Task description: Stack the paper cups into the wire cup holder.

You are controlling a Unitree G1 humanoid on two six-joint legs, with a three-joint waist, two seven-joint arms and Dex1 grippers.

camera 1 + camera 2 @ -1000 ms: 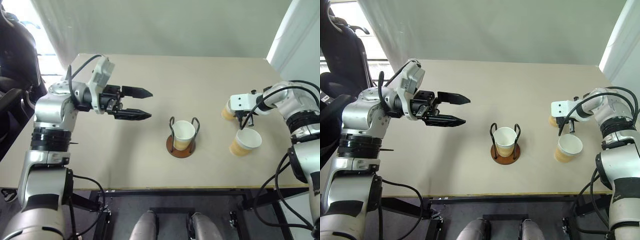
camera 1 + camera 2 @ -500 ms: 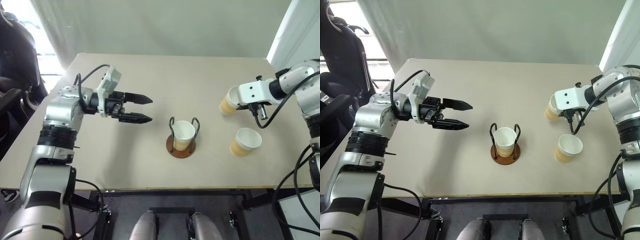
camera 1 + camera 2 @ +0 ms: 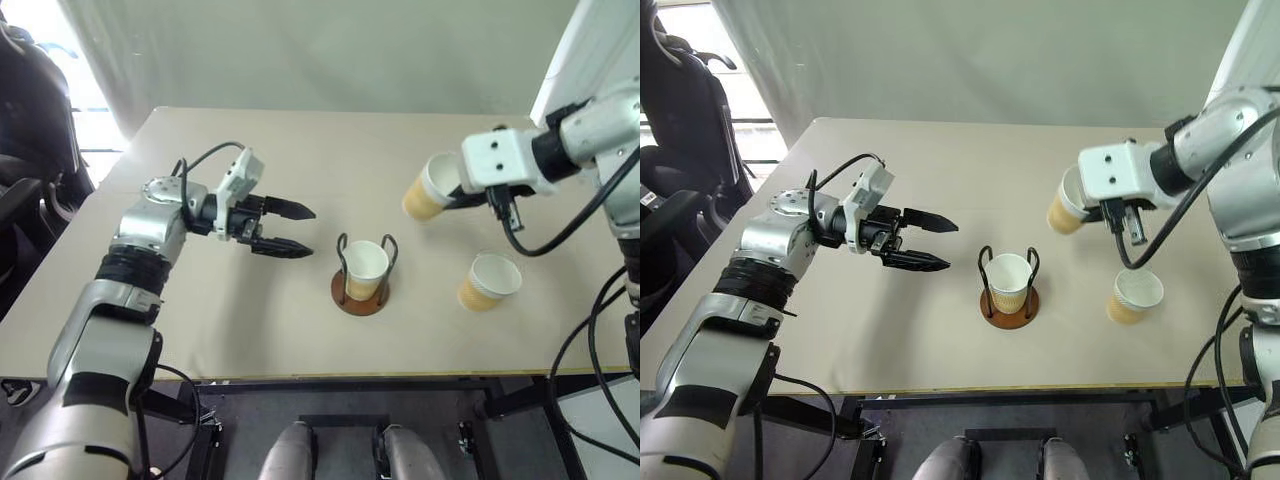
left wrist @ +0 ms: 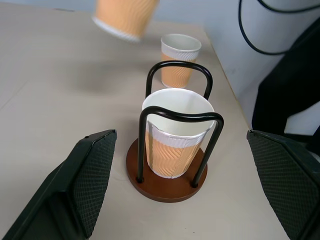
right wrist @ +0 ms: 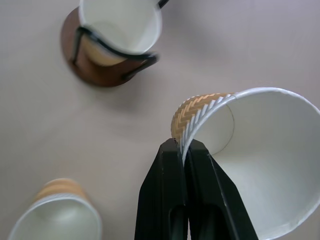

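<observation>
One cup (image 3: 1009,283) in holder (image 3: 1009,297), mid surface (image 3: 940,160) | right pincer (image 5: 183,150) clamped on second cup's (image 3: 1067,202) rim, aloft right-far of holder | third cup (image 3: 1134,295) right | left pincer (image 3: 926,241) apart, empty | advice: level cup, centre over loops, lower straight.

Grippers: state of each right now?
Left tool: open, empty, beside the cup holder.
Right tool: shut on a paper cup's rim, cup in the air.
</observation>
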